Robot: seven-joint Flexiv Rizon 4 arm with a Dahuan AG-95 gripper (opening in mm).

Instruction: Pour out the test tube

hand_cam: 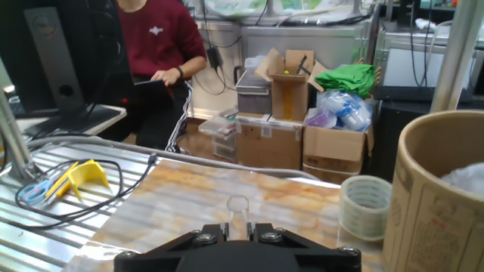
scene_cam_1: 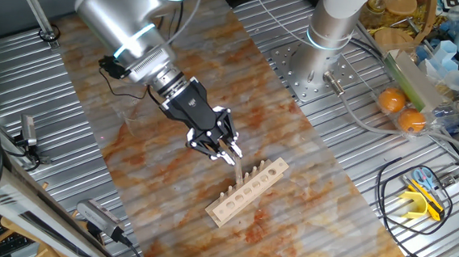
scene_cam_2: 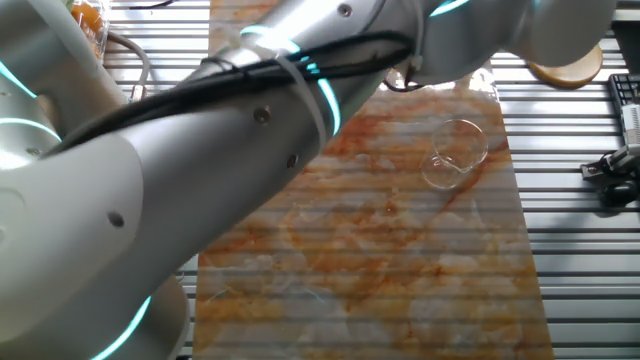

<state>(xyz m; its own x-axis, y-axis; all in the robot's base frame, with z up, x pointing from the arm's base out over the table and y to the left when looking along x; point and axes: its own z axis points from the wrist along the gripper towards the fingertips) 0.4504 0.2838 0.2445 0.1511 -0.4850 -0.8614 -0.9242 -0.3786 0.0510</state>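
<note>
Tool [hand_cam: 237, 229] pinches test tube [hand_cam: 237, 214]: slender clear glass, tilted.

The gripper [scene_cam_1: 226, 150] is hovering high above the table, well clear of the wooden rack [scene_cam_1: 248, 191], with its fingers pointing forward and slightly down. A pale, slender test tube [scene_cam_1: 239, 170] is sticking out forward from the fingertips, well above the rack. Two oranges [scene_cam_1: 402, 110] are lying well apart from the rack.
</note>
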